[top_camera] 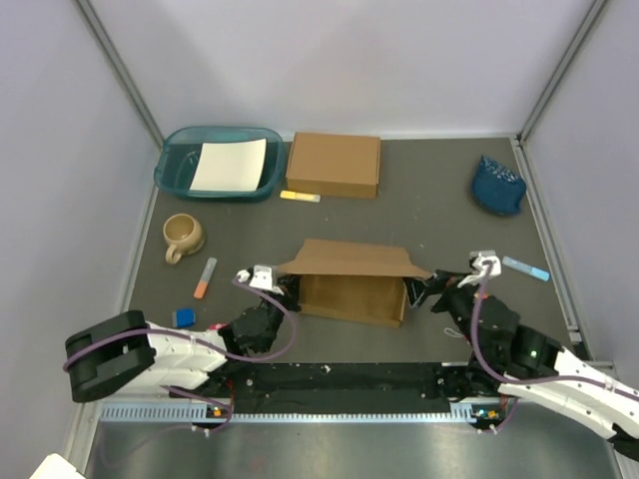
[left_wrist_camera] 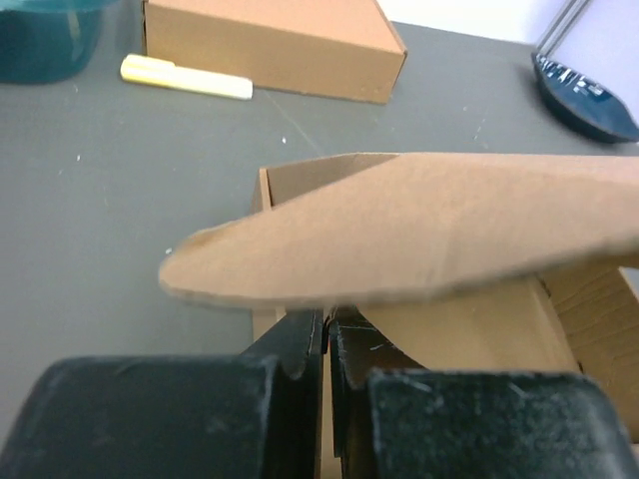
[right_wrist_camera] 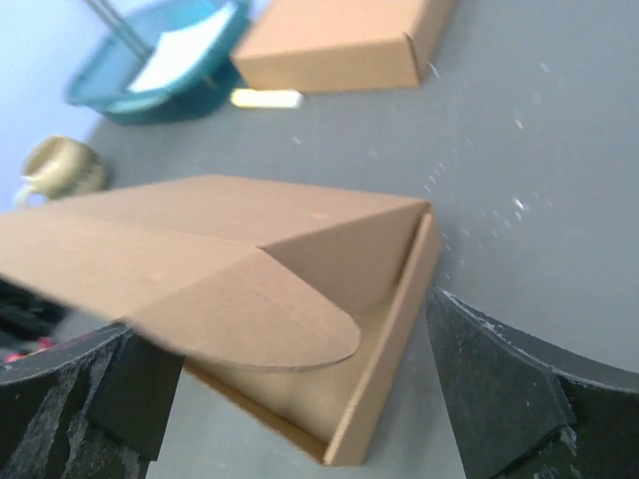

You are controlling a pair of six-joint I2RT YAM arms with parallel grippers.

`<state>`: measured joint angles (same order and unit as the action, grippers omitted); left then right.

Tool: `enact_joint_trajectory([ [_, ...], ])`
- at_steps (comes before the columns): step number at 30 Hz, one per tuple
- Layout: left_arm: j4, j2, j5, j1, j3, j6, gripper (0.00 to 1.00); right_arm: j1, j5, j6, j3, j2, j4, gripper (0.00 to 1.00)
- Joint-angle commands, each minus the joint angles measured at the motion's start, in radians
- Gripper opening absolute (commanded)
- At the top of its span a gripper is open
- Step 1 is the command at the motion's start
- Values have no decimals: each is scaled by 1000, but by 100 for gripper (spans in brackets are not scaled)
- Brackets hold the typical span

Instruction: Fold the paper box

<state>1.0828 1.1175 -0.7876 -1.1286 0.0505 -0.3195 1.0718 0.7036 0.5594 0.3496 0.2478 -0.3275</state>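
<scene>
The paper box (top_camera: pixel 351 289) lies at the table's middle as a shallow brown tray, its lid (top_camera: pixel 349 257) raised with rounded side tabs hanging loose. My left gripper (top_camera: pixel 292 291) is at the box's left end. In the left wrist view its fingers (left_wrist_camera: pixel 300 344) are shut on the thin cardboard of the left wall, under the lid's tab (left_wrist_camera: pixel 399 230). My right gripper (top_camera: pixel 424 289) stands wide open at the right end. In the right wrist view the box's corner (right_wrist_camera: pixel 389 379) lies between the spread fingers (right_wrist_camera: pixel 499 389) without touching them.
A teal tray (top_camera: pixel 175 175) holding a white sheet (top_camera: pixel 230 165) and a closed brown box (top_camera: pixel 334 165) stand at the back, with a yellow marker (top_camera: pixel 300 196) in front. A mug (top_camera: pixel 183 236), an orange-tipped marker (top_camera: pixel 205 277) and a blue block (top_camera: pixel 184 317) lie left. A dark blue bowl (top_camera: pixel 497 185) is back right.
</scene>
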Motion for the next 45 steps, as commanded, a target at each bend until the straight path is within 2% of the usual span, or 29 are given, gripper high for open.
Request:
enact_joint_trajectory([
  [1, -150, 44, -55, -8, -1, -91, 0, 11, -136, -202, 94, -122, 174, 98],
  [4, -181, 67, -64, -10, -3, -138, 0, 13, -188, -289, 187, -127, 180, 98],
  [8, -187, 96, -65, -10, 2, -162, 2, 13, -230, -337, 328, -29, 177, 98],
  [11, -207, 90, -65, -13, 12, -164, 3, 13, -231, -351, 364, 105, 192, 98],
  [15, -283, 58, -47, -14, 37, -155, 13, 11, -214, -293, 384, 310, 206, 93],
  [16, -302, 47, -39, -14, 43, -150, 20, 11, -217, -279, 381, 406, 206, 89],
  [18, -436, 1, -19, -14, 86, -148, 26, 11, -246, -225, 378, 494, 211, 76],
  [19, -496, -21, -6, -17, 104, -157, 30, 11, -256, -205, 368, 558, 226, 62],
  [24, -876, -227, 106, -19, 173, -214, 38, -7, -309, -106, 261, 659, 370, 54],
  [31, -1272, -497, 342, -20, 241, -266, 35, -44, -391, -67, 201, 832, 474, 51],
  [34, -1320, -594, 415, -22, 229, -299, 36, -58, -403, -46, 174, 904, 515, 51],
  [38, -1353, -640, 519, -22, 235, -325, 36, -81, -424, -21, 137, 932, 584, 50],
  [45, -1307, -737, 654, -54, 301, -237, 33, -136, -451, -42, 137, 1027, 584, 50],
])
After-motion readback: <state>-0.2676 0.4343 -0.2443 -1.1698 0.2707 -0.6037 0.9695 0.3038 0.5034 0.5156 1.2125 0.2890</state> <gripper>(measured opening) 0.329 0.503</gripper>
